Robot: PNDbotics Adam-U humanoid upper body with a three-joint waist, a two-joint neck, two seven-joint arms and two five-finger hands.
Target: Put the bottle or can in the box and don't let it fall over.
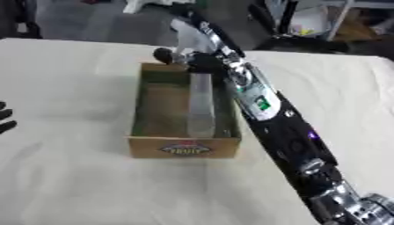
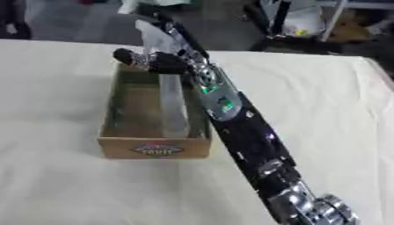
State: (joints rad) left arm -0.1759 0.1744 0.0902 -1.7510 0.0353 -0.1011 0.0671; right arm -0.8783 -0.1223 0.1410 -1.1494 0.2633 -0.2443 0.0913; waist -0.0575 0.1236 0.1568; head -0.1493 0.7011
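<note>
Your right hand [image 1: 192, 59] reaches over the far end of the box [image 1: 183, 147], its fingers spread open round the top of a tall clear bottle [image 1: 201, 105]. The bottle stands inside the box, close to the right wall, its base apparently down near the front end, so it may lean a little toward the hand. I cannot tell whether the base rests flat on the box floor.

Before you draw the hand away, bring the bottle fully upright and let it settle. Then keep the fingers open and lift the hand straight up, so nothing brushes the top sideways. Tall and narrow as it is, it will likely tip at a slight nudge.

The bottle looks pale and see-through; I cannot make out a label. Your left hand [image 1: 5, 117] shows only as dark fingertips at the left edge.
</note>
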